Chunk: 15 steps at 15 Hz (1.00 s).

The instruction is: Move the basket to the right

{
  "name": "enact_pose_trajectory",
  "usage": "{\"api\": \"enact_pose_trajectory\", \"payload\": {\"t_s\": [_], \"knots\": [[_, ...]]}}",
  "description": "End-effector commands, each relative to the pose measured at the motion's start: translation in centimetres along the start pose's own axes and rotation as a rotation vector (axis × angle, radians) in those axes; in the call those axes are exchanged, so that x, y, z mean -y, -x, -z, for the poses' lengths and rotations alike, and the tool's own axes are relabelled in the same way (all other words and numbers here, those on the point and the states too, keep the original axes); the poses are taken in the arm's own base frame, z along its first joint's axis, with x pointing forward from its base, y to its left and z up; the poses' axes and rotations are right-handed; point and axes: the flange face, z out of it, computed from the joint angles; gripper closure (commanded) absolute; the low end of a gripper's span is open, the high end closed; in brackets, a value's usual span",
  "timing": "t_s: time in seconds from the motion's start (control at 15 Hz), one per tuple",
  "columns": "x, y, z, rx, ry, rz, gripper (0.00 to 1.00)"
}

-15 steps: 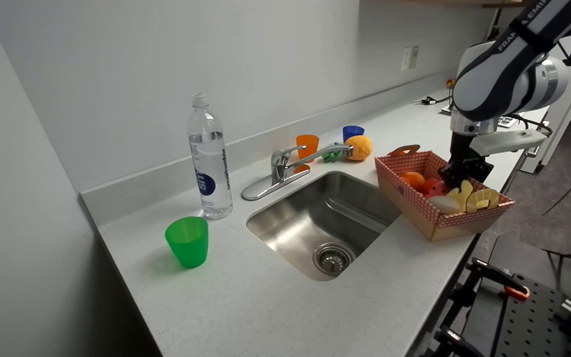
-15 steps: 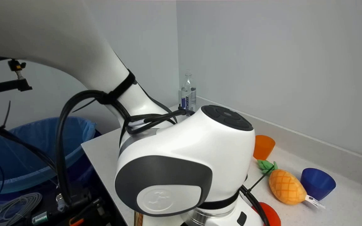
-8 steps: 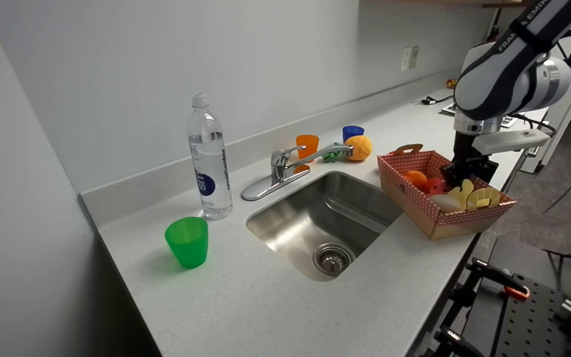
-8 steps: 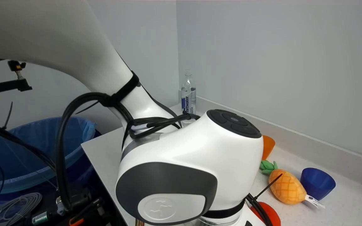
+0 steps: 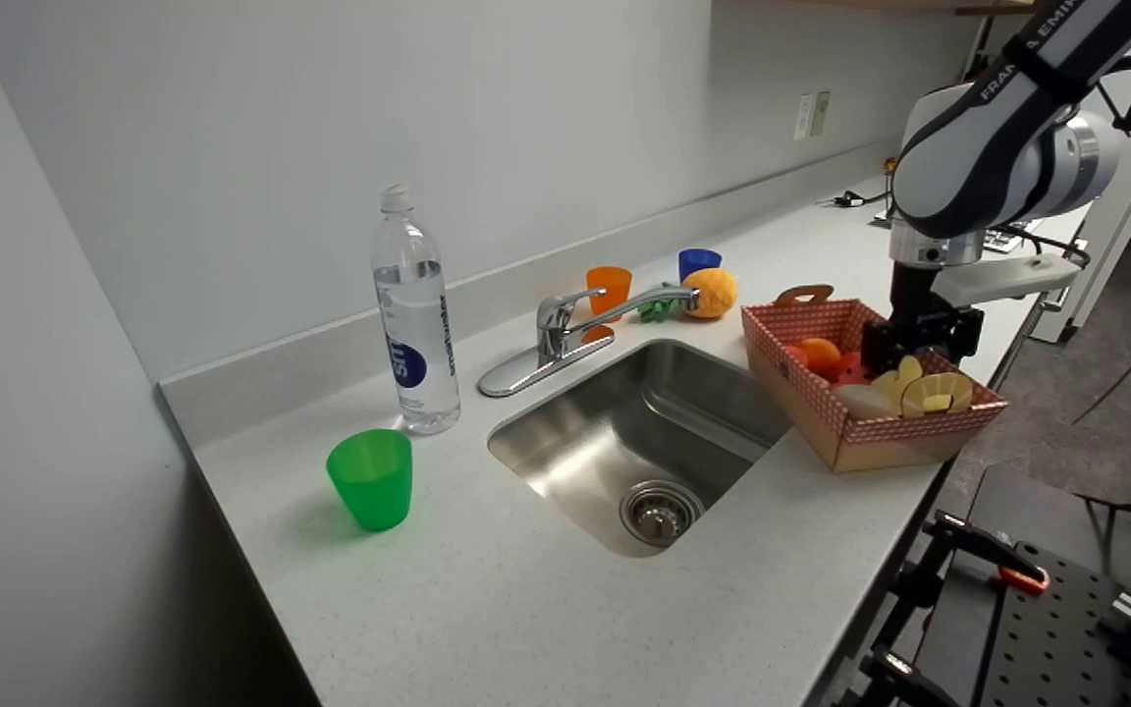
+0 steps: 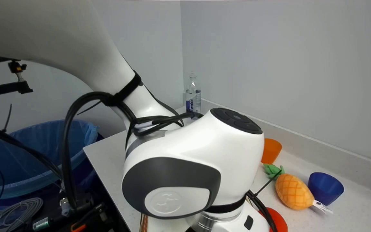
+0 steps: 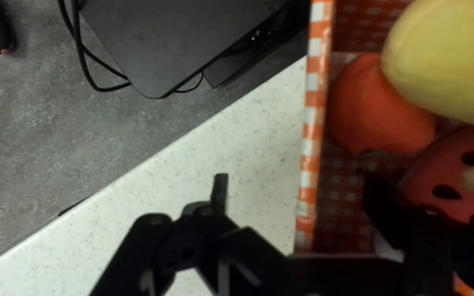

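Observation:
The basket (image 5: 904,452), red-checked inside with a tan outer wall, rests on the counter between the sink and the front edge. Toy food fills it, among it an orange piece (image 5: 821,358) and pale yellow pieces. My gripper (image 7: 294,176) stands open astride the basket's checked rim (image 7: 313,123) in the wrist view. One finger (image 7: 220,189) is outside over the counter; its dark counterpart is inside near a red toy, with gaps on both sides of the rim. In an exterior view the gripper (image 5: 922,344) sits low over the far long side, its fingertips hidden.
The steel sink (image 5: 565,442) and faucet (image 5: 551,329) lie left of the basket. Behind stand an orange cup (image 6: 271,150), a toy pineapple (image 6: 294,191) and a blue cup (image 6: 325,188). A bottle (image 5: 415,324) and green cup (image 5: 372,481) are farther off. The counter edge (image 7: 146,160) runs close by.
The jaws have spread apart and let go of the basket's rim. After a slight shift right, arm and basket have come back a little to the left in an exterior view.

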Motion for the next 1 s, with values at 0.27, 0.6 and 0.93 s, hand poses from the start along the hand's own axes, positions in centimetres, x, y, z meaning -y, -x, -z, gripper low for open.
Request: {"api": "enact_pose_trajectory", "payload": {"t_s": [0.27,0.6,0.93], "knots": [[4.8,2.1,2.4,0.054,0.03,0.153,0.0],[6.1,3.1,4.8,0.025,0.046,0.197,0.0],[6.5,3.9,7.0,-0.013,0.052,0.225,0.0]]}}
